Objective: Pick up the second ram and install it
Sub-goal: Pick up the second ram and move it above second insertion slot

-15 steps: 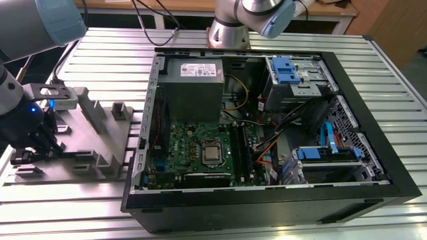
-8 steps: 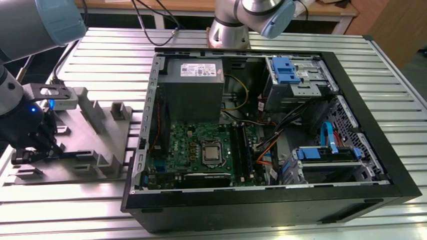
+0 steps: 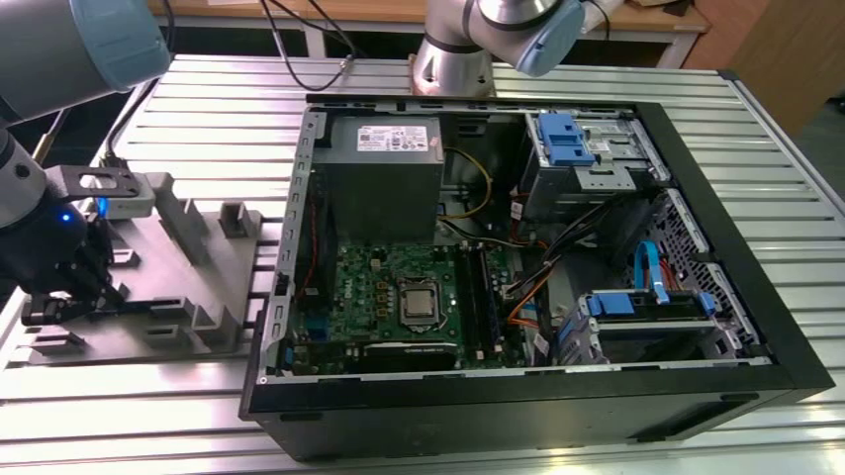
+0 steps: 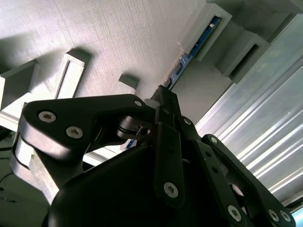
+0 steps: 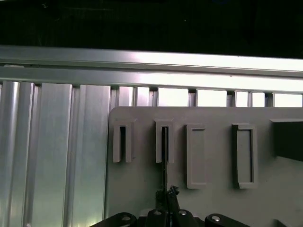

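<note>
Now: ribbed aluminium table [image 3: 555, 74] carries open black computer case [image 3: 779, 327] with square green motherboard [image 3: 383, 287] inside. Flat grey moulded holder plate [image 3: 198, 297] lies beside case, toward exterior view's left. Black linkage gripper [image 5: 166, 195] is down at plate, fingers apparently pinched on near end of second ram [image 4: 181, 64], thin blue-green memory stick standing on edge, far end seated in raised grey slot. Judgement: hold is end-only, so draw straight along slot walls, no twist, stick kept edge-up, else it may bind or pivot.
</note>
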Controlling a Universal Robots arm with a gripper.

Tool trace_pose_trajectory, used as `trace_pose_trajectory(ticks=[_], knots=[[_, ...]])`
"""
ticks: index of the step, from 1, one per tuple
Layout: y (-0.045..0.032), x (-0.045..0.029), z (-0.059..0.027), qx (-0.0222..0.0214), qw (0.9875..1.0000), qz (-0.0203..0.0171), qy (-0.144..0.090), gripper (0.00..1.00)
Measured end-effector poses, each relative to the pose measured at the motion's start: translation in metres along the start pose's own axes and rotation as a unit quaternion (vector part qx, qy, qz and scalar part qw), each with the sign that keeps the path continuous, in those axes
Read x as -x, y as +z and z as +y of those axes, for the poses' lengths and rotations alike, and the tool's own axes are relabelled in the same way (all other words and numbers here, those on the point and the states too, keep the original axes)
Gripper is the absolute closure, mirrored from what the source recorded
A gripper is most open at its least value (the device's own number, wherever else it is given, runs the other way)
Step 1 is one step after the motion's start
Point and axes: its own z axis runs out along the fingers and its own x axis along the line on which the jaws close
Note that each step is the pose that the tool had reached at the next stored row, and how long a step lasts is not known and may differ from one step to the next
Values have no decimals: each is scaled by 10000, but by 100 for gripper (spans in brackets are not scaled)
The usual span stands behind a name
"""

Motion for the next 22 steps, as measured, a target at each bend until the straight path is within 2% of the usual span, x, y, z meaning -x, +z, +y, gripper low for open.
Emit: trace_pose_trajectory(ticks=[22], knots=[[-11,0,1,-1,10000,-1,60,89]])
